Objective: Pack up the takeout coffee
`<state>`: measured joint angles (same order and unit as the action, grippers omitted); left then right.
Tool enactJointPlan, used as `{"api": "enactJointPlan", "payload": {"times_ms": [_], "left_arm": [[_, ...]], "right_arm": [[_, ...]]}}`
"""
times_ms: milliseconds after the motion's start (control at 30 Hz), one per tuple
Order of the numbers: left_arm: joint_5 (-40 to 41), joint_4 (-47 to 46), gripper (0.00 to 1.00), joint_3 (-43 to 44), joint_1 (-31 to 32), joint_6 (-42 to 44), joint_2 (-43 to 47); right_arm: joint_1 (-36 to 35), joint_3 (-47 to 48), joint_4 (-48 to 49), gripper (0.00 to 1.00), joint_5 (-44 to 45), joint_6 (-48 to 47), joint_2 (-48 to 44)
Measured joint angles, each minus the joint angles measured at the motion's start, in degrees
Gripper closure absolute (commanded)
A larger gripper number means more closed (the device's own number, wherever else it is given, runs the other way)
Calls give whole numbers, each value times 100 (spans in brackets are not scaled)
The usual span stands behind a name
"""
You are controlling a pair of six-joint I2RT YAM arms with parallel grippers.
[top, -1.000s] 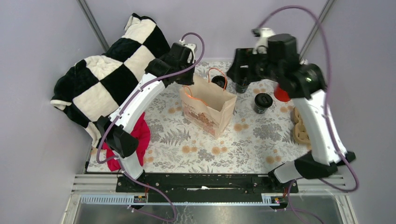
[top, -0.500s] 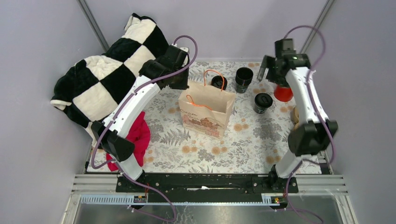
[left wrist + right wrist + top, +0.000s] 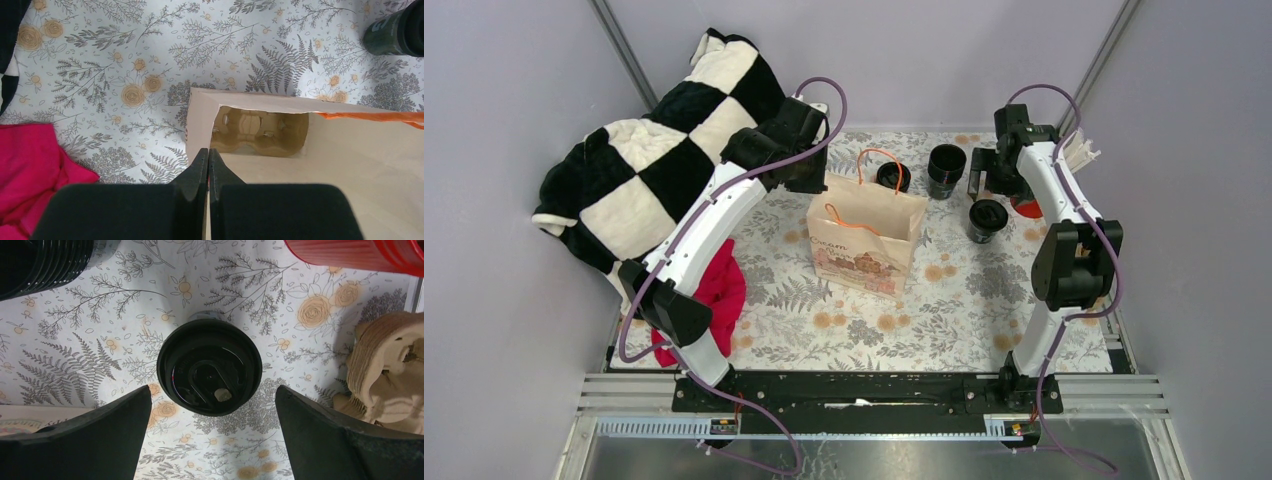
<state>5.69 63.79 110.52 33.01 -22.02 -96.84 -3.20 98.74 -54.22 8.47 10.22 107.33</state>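
The takeout coffee (image 3: 988, 218), a small black cup with a round black lid, stands right of the brown paper bag (image 3: 864, 240). My right gripper (image 3: 987, 190) hangs just behind and above it, open. In the right wrist view the lid (image 3: 210, 367) lies between and just ahead of the wide-spread fingers (image 3: 100, 435), apart from both. My left gripper (image 3: 816, 183) is shut on the bag's top left edge. In the left wrist view the pinched fingertips (image 3: 208, 155) hold the paper rim, and the bag's mouth (image 3: 260, 131) gapes with a cardboard carrier inside.
A tall stack of black cups (image 3: 946, 168) and a squat stack of lids (image 3: 892, 176) stand behind the bag. A red cup (image 3: 1027, 205) and a cardboard carrier (image 3: 385, 375) are at the right. A checkered blanket (image 3: 654, 150) and a red cloth (image 3: 719, 290) lie at the left.
My right arm swung from behind the bag to the right, then settled over the lidded cup. My left gripper kept its pinch on the bag, which shifted slightly and now stands squarer.
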Motion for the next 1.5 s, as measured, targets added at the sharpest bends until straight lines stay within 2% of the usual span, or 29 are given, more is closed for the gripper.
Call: {"api": "enactJointPlan", "payload": {"times_ms": [133, 333, 600, 800, 1300, 1500], "left_arm": [[0, 2, 100, 2, 0, 20, 0], [2, 2, 100, 2, 0, 63, 0], [17, 2, 100, 2, 0, 81, 0], [17, 2, 100, 2, 0, 103, 0], [48, 7, 100, 2, 0, 122, 0], [61, 42, 100, 2, 0, 125, 0]], "right_arm": [[11, 0, 101, 3, -46, -142, 114], [33, -4, 109, 14, -63, -249, 203], [44, -238, 225, 10, -173, -299, 214], [44, -295, 238, 16, -201, -319, 234], [48, -293, 299, 14, -210, -356, 348], [50, -293, 308, 19, -214, -358, 348]]}}
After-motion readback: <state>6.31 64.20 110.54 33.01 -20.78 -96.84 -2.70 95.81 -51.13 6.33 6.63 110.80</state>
